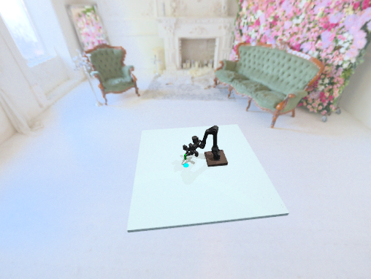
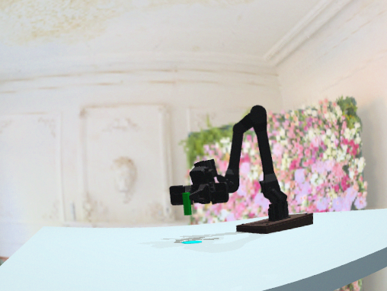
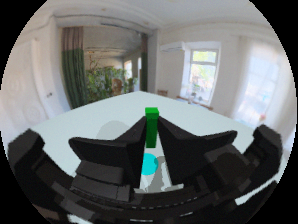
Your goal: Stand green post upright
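Note:
My gripper [image 2: 186, 196] [image 3: 150, 119] [image 1: 187, 151] is shut on the green post [image 2: 187, 203] [image 3: 152, 124] [image 1: 185, 156]. The post hangs nearly upright in the fingers, well above the table. The cyan circle [image 2: 191, 241] [image 1: 185, 165] [image 3: 149, 164] lies flat on the table almost straight below the post. In the wrist view the post stands between the two dark fingers, with the circle showing just under it.
The arm's brown base plate [image 2: 275, 224] [image 1: 216, 158] sits to the right of the circle. The pale table [image 1: 204, 197] [image 2: 114, 263] ends in a front edge close to the exterior camera.

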Robot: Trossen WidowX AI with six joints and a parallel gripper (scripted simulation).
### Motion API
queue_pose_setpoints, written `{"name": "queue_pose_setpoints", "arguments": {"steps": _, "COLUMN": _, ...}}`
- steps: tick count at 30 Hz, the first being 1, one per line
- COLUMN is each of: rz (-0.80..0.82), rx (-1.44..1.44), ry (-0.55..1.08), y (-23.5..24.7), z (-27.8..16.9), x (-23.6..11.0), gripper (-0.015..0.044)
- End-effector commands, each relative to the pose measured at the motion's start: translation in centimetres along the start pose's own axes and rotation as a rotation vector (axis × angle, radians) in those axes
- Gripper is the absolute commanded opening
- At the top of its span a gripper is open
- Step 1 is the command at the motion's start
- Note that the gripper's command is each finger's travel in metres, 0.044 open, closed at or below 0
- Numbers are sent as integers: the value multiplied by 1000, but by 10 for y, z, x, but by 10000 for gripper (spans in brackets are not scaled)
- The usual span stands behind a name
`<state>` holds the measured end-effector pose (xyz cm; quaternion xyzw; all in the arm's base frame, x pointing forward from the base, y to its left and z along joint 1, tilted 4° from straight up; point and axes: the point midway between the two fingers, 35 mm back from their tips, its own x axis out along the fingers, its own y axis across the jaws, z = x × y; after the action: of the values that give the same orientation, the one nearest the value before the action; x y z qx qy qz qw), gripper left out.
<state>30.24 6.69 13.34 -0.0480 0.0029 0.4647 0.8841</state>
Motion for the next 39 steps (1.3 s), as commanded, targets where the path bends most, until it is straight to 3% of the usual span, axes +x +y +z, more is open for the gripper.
{"name": "queue_pose_setpoints", "arguments": {"steps": 1, "rz": 2, "rx": -8, "ry": 0, "y": 0, "z": -9, "x": 1, "gripper": 23}}
{"name": "queue_pose_setpoints", "arguments": {"steps": 39, "rz": 15, "rx": -25, "ry": 28, "y": 8, "z": -82, "x": 8, "gripper": 23}}
